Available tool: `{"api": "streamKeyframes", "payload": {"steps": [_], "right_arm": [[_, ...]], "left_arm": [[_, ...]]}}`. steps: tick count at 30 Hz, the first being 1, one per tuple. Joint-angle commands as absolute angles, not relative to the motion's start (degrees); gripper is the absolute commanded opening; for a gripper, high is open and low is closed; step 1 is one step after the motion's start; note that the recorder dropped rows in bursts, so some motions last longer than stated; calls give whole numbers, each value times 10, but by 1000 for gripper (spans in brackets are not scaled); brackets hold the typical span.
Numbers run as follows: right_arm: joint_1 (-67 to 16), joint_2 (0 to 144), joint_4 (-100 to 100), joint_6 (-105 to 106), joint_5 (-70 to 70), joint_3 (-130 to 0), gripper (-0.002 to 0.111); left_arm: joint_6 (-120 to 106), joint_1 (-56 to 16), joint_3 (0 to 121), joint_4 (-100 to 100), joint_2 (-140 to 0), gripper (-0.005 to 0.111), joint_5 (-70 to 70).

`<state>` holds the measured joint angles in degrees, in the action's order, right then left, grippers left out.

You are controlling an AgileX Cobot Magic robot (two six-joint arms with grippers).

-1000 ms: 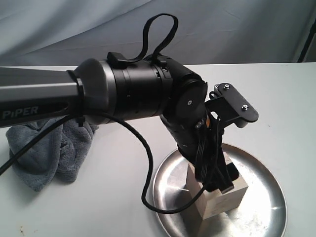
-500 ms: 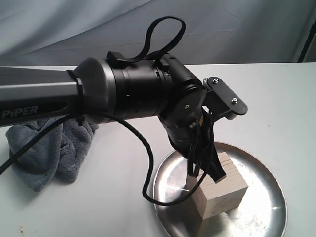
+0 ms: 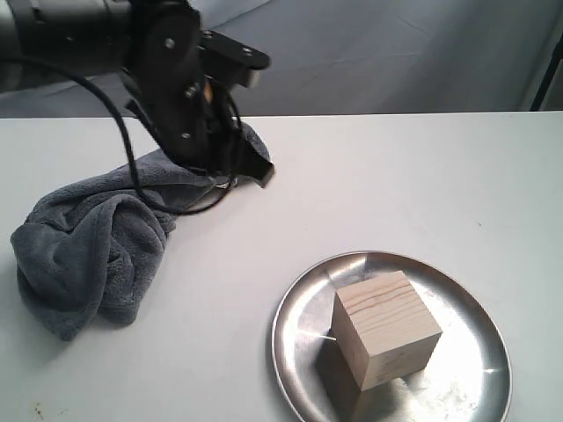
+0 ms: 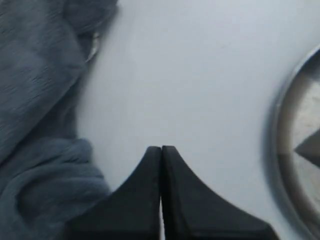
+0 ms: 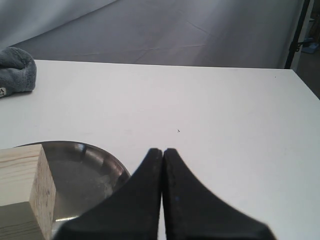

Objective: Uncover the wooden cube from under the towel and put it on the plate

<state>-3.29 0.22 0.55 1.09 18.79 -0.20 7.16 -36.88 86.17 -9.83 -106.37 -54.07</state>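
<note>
The plate holds wooden cube (towel apart).

This looks like a robotics lab or a test stand. A plain white table stands in front of a grey cloth backdrop, which hangs in soft folds and hides the room behind. A black robot arm reaches over the table, and a dark stand pole rises at the edge. The things on the table look like staged props: a towel, a steel plate and a wooden cube.
</note>
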Motion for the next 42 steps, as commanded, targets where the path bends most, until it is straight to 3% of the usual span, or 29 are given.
{"api": "streamKeyframes", "payload": {"steps": [1,13,21,28,42], "right_arm": [[-34,0,5,10,182,0,0],[-34,0,5,10,182,0,0],[-34,0,5,10,182,0,0],[-34,0,5,10,182,0,0],[-34,0,5,10,182,0,0]], "left_arm": [[90,-290,863,-100,-1036,0,-600],[92,-104,855,-94,-992,0,-678],[92,-26,750,-67,-908,0,-637],[90,18,634,-62,-805,0,-582],[90,20,490,-66,-611,0,-515]]}}
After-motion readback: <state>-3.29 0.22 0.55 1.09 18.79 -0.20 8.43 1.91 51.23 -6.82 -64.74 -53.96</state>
